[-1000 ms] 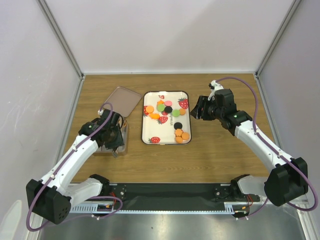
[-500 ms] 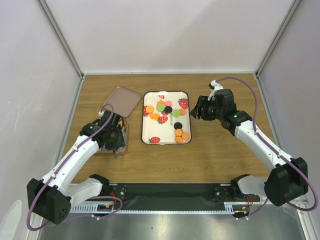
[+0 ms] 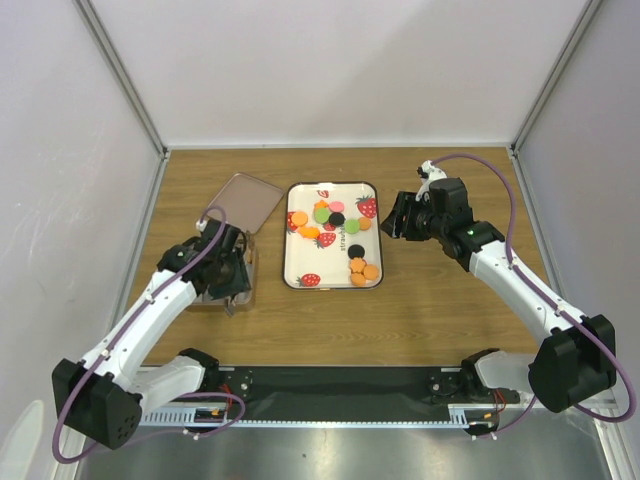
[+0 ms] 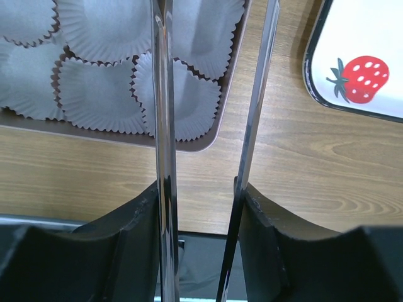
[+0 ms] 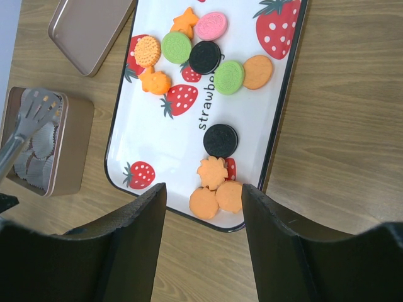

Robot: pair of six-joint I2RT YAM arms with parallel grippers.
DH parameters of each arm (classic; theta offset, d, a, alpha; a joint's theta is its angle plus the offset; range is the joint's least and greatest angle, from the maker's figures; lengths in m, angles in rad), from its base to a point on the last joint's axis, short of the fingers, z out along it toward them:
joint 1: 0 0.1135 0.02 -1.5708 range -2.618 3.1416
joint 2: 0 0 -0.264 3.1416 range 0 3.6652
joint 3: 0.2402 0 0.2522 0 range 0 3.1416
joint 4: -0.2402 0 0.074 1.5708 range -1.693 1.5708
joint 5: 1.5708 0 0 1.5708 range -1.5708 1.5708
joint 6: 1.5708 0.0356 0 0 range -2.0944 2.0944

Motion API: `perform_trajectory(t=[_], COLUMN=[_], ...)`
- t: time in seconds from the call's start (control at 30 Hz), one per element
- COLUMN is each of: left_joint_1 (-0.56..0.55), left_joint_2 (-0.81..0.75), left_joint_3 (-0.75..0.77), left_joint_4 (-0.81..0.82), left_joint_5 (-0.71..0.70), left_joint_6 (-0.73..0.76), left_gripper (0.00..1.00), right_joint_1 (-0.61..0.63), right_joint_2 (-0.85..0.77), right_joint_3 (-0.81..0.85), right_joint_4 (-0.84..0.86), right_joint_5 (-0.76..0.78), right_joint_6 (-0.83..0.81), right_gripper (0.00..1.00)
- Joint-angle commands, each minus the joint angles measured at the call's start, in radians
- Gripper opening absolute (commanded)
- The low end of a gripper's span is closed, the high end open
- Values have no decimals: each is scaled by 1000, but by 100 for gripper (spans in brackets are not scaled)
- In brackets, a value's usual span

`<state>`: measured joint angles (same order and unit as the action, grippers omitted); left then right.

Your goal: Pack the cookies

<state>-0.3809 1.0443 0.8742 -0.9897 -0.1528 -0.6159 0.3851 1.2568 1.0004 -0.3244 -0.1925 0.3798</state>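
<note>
Right wrist: cookies (image 5: 208, 56) on tray (image 5: 157, 151), cups (image 4: 94, 94) boxed; right end effector (image 5: 203, 192) open, left end effector (image 4: 200, 189) gripping tongs (image 4: 165, 126).

Orange, pink, green and black flat round cookies (image 5: 204, 56) sit on a white, black-rimmed tray (image 5: 157, 145) printed with red strawberries.

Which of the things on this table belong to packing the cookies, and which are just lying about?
Part of the job:
- cookies, loose on the tray
- box lined with paper cups
- tongs, held over the box
- lid, set down beside the tray

Just lying about:
- strawberry pictures, only printed on the tray
</note>
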Motion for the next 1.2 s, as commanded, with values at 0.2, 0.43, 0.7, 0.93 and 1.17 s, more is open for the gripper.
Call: perform_trajectory(t=[0.2, 0.43, 0.7, 0.93, 1.17], left_joint_1=[-133, -425, -621, -642, -642], left_joint_2=[-1, 207, 422, 551, 649], left_joint_3=[245, 350, 420, 494, 559], left_joint_4=[-79, -27, 13, 43, 29], left_joint_5=[-102, -136, -145, -143, -151], left_joint_6=[9, -39, -42, -13, 34], left_gripper=[51, 51, 51, 53, 54], right_joint_1=[-2, -28, -41, -43, -43], right_joint_2=[-19, -39, -48, -48, -57], right_joint_3=[6, 1, -2, -2, -2], right_joint_4=[15, 7, 5, 5, 7], right_joint_5=[25, 80, 99, 87, 85], right_joint_6=[-10, -5, 1, -2, -1], right_gripper=[57, 58, 58, 58, 58])
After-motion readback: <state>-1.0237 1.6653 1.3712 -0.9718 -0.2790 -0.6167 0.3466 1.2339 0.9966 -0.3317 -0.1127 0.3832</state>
